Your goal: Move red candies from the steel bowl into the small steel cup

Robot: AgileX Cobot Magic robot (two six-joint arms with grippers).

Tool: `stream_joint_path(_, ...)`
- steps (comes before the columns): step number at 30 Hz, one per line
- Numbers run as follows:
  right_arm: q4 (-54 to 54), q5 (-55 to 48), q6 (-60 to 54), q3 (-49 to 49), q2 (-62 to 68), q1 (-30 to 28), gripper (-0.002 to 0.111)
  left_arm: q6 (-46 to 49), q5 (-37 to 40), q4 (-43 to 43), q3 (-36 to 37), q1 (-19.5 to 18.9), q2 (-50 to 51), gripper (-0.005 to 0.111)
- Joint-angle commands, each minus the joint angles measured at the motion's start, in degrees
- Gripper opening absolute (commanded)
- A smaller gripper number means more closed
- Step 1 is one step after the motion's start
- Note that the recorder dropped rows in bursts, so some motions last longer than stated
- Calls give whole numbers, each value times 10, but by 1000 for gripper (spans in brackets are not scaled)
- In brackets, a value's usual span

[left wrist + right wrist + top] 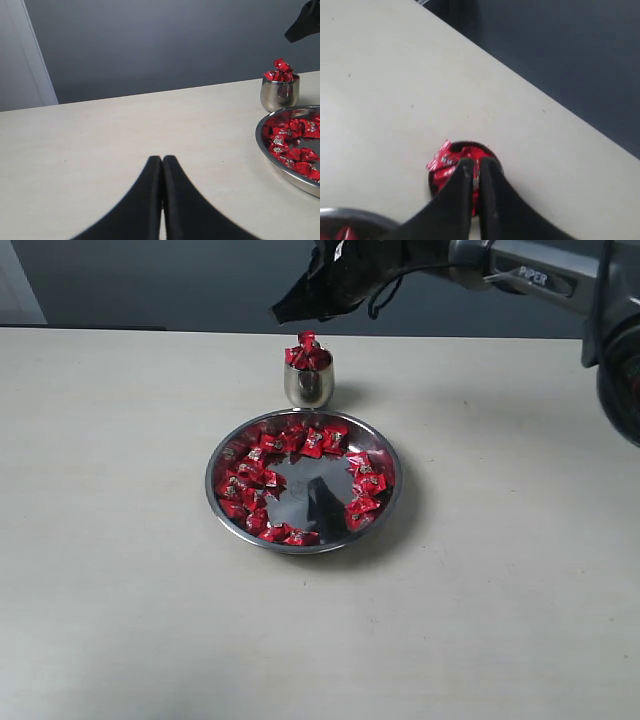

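Observation:
The steel bowl (318, 496) sits mid-table with red candies (250, 476) ringed round its inner edge and a bare centre. Just behind it stands the small steel cup (309, 388), heaped above its rim with red candies (306, 352). My right gripper (288, 308) hangs well above the cup. In the right wrist view its jaws (476, 163) are shut to a thin slit, with the cup's candy pile (441, 159) showing beneath and nothing clearly held. My left gripper (162, 159) is shut and empty over bare table, left of the bowl (289, 175) and the cup (280, 95).
The pale tabletop (120, 540) stretches wide on both sides of the bowl and in front of it. A dark wall (150, 280) runs behind the table's far edge. The right arm's body (530, 275) crosses the top right of the exterior view.

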State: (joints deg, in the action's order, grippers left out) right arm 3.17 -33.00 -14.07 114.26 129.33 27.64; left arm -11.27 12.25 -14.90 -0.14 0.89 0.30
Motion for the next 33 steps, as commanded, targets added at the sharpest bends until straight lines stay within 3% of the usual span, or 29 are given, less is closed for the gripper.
stream_joint_path(1,-1,-36,23,-91,-119,-11,-1,-2,-3,2,1,4,-3,0)
stream_joint_path(9,0,101,124,-482,-425,-19,-1,-2,-3,2,1,4,-3,0)
stream_joint_path(11,11,91,167,-566,-493,-19,-1,-2,-3,2,1,4,-3,0)
stream_joint_path(18,-40,-11,179,-676,-636,-19,-1,-2,-3,2,1,4,-3,0)
stream_joint_path(20,-43,28,178,-713,-656,-19,-1,-2,-3,2,1,4,-3,0)
stream_joint_path(22,-58,159,178,-783,-683,-22,-1,-2,-3,2,1,4,-3,0)
stream_joint_path(25,-69,384,175,-903,-763,-65,-1,-2,-2,-3,1,4,-3,0)
stream_joint_path(27,-58,443,195,-973,-833,-107,-1,-2,-3,-3,1,4,-3,0)
stream_joint_path(33,-57,330,199,-1092,-1063,-211,-1,-2,-3,-3,1,4,-3,0)
